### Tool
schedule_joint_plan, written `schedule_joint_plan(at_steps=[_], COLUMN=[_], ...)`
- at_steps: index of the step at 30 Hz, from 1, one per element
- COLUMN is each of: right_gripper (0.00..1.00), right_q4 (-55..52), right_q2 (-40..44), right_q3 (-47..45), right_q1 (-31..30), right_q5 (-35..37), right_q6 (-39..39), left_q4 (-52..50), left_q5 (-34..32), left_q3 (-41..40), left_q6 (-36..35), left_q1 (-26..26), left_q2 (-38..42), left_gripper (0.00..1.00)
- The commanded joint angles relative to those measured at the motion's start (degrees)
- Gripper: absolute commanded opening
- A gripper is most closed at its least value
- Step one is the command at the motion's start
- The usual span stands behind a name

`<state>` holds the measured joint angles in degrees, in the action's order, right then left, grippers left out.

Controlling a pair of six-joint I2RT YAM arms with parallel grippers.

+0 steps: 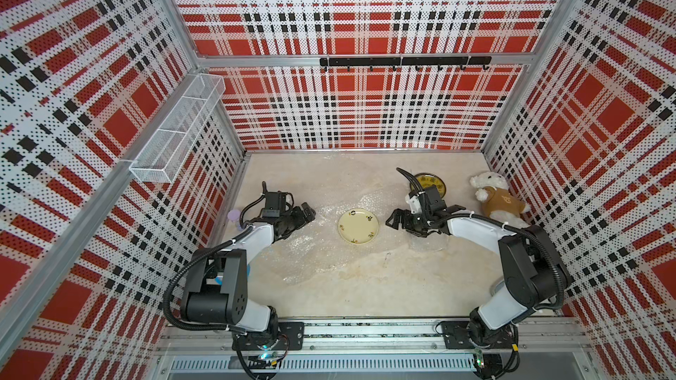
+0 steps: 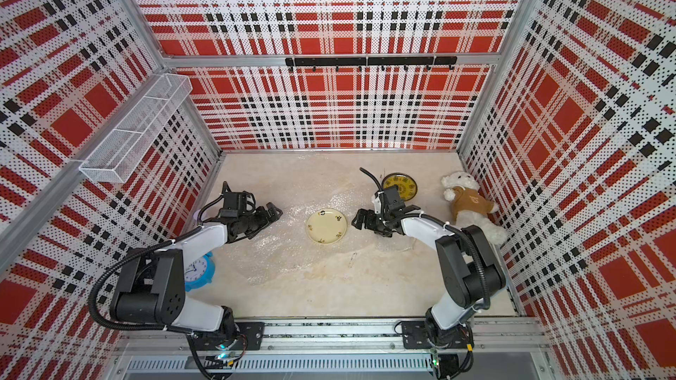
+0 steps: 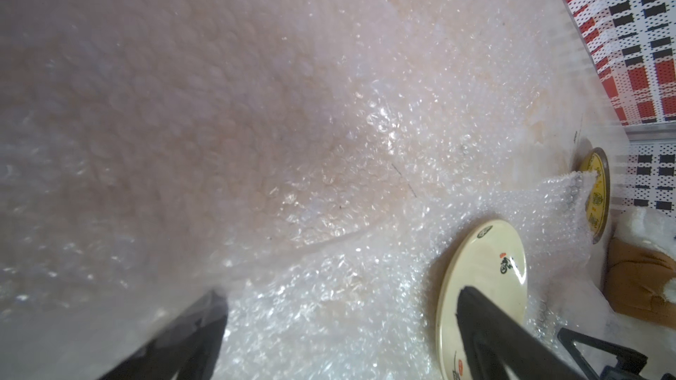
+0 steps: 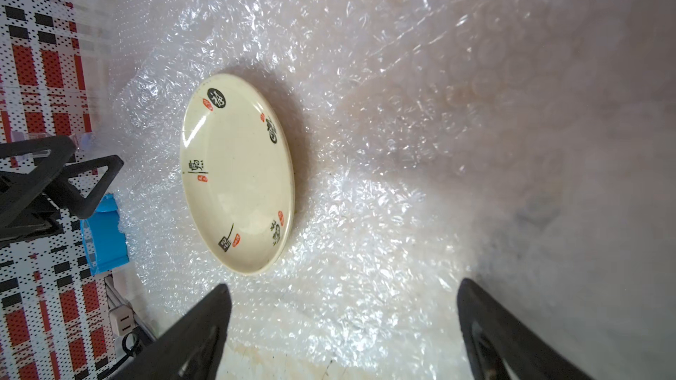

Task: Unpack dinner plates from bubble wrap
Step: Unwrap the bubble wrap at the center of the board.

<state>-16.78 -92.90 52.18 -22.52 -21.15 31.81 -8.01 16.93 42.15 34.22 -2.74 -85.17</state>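
Our left claw [image 1: 308,214] is hovering released and empty above the bubble wrap [image 1: 314,246] lying spread across the counter [image 1: 365,286]. We are seeing a cream plate [image 1: 358,226] sitting bare on that wrap, between both claws. Our right claw [image 1: 390,221] is gaping empty, with a dark-rimmed yellow plate [image 1: 435,181] lying behind it.

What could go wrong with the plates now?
1. The cream plate lies bare on the bubble wrap. If the open left gripper or right gripper tugs that sheet, the plate might slide or flip.
2. The yellow plate sits partly hidden behind the right arm. A careless swing could knock it.
3. The wrap is clear and shiny, so a grab may miss.
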Motion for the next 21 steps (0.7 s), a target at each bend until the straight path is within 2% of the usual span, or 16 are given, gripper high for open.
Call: schedule_joint_plan(at_steps=[1, 15, 21], right_gripper=[0.98, 0.98, 0.99], right_q4=[1.74, 2.36, 1.35], right_q2=[1.85, 2.11, 3.93], right_q3=[-1.13, -2.33, -1.35], right_q1=[-0.24, -0.17, -0.21], right_q5=[0.99, 1.28, 0.94], right_q6=[0.44, 0.98, 1.82], left_q4=[2.32, 4.49, 0.5], left_q5=[-0.56, -5.73, -4.63], left_q3=[0.09, -1.39, 0.48], left_q6=[-0.45, -1.17, -0.54], left_q1=[0.73, 4.14, 4.18], left_q2=[-1.35, -3.03, 2.1], left_gripper=[0.99, 0.99, 0.99])
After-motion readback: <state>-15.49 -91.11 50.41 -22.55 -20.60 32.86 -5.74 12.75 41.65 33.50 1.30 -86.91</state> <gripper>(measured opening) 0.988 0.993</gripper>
